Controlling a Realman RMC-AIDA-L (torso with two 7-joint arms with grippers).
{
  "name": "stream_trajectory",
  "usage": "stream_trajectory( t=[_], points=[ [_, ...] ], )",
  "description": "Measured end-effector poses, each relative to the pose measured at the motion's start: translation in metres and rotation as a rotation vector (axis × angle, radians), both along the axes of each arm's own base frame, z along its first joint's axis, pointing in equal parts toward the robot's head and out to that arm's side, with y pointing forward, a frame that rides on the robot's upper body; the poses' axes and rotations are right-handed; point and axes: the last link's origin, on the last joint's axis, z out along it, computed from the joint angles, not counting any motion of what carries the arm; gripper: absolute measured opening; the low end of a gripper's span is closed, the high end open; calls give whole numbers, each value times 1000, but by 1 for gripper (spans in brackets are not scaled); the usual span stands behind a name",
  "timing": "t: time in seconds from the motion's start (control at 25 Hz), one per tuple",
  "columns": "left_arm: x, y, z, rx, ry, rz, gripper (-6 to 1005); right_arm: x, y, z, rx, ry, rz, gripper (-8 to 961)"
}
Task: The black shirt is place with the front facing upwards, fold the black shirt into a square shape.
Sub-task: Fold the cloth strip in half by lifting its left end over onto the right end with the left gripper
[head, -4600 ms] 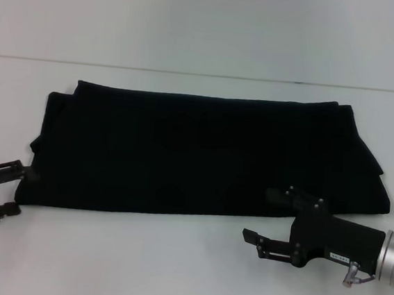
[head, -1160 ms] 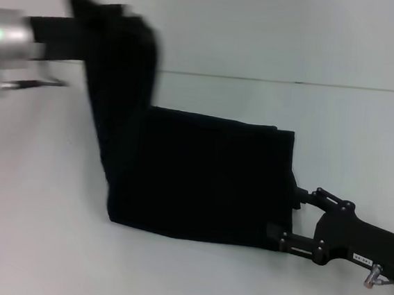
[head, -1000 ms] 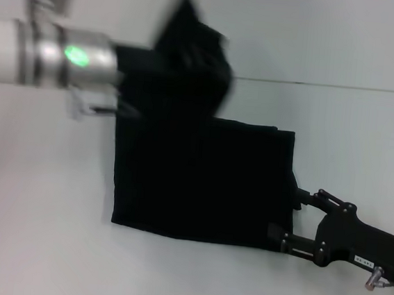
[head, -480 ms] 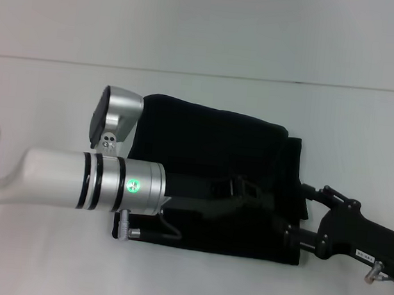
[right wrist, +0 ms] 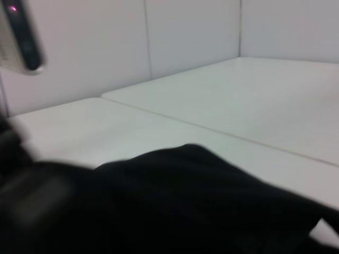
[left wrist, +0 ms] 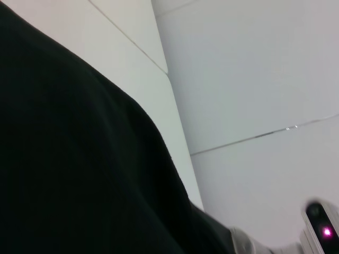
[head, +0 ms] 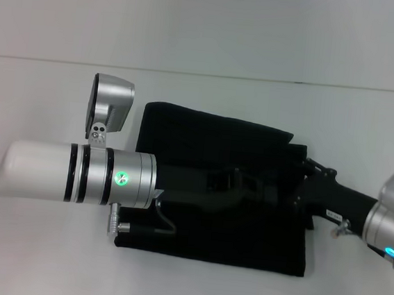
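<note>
The black shirt [head: 212,131] lies on the white table [head: 33,257] as a folded, roughly square stack, with no lettering showing. My left arm reaches across it from the left, and my left gripper [head: 245,187] is held well above the middle of the cloth, dark against dark. My right gripper [head: 303,189] comes in from the right and sits at the stack's right edge, close to the left one. Black shirt cloth [left wrist: 69,159] fills most of the left wrist view. The right wrist view shows the shirt [right wrist: 185,201] as a low black mound.
A seam in the table runs across behind the shirt, with more white table beyond. The left arm's silver wrist and its camera housing [head: 110,108] stand over the shirt's left side. Bare table lies on all sides of the stack.
The left arm lifted the shirt's left end and swung it rightward over the rest. The right gripper shifted farther back and left onto the right edge.
</note>
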Motion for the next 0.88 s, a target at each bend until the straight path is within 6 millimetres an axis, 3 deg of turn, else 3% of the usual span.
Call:
stream_trajectory(
  t=[0.4, 0.6, 0.88],
  points=[
    [-2, -10, 4, -26, -32, -41, 29, -22, 35, 3, 98, 38, -64, 919],
    [-4, -18, 6, -59, -34, -76, 29, -24, 40, 9, 138, 77, -83, 919],
    [-12, -25, -4, -84, 16, -71, 29, -11, 35, 16, 168, 90, -121, 919]
  ],
)
